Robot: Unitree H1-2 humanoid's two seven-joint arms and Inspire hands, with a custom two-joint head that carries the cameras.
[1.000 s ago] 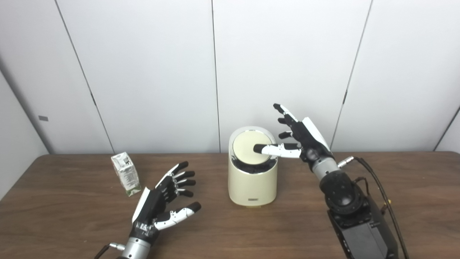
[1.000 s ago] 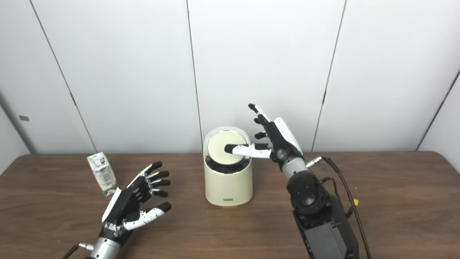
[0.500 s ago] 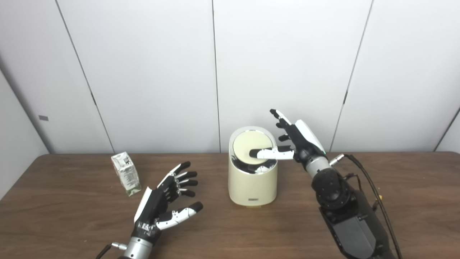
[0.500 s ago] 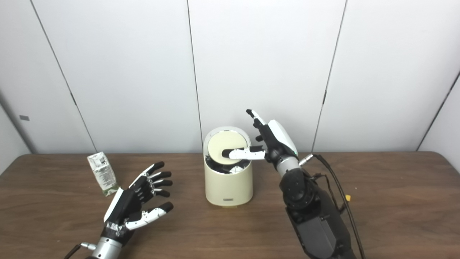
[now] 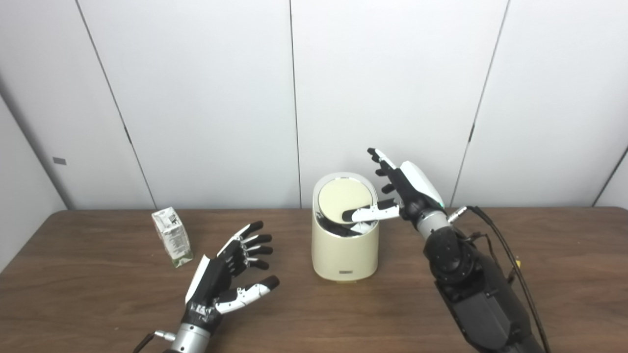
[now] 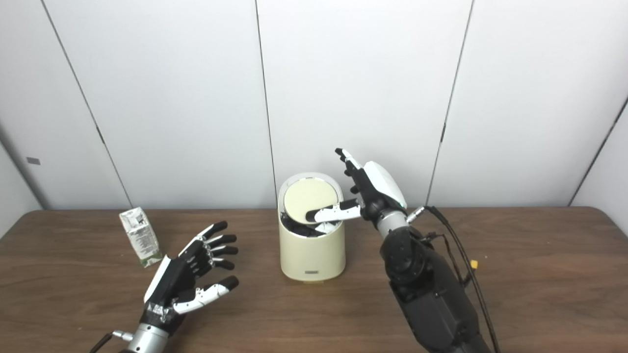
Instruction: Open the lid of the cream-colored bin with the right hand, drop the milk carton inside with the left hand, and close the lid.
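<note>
The cream-colored bin (image 5: 344,247) stands mid-table near the wall. Its round swing lid (image 5: 340,198) is tilted, with a dark gap along its front edge. My right hand (image 5: 400,191) hovers just right of the bin's top, open, its thumb lying across the lid's lower right part while its fingers (image 5: 380,164) point up. The milk carton (image 5: 171,236), white with green print, stands upright at the left, untouched. My left hand (image 5: 230,274) is open, palm facing the bin, low over the table between carton and bin, holding nothing.
The brown wooden table (image 5: 98,304) runs to white wall panels behind. Black cables (image 5: 500,240) trail from my right forearm across the right side of the table.
My right hand has come down and its thumb has pushed lower on the lid, which has tipped further inward. The left hand has barely shifted. The carton has stayed put.
</note>
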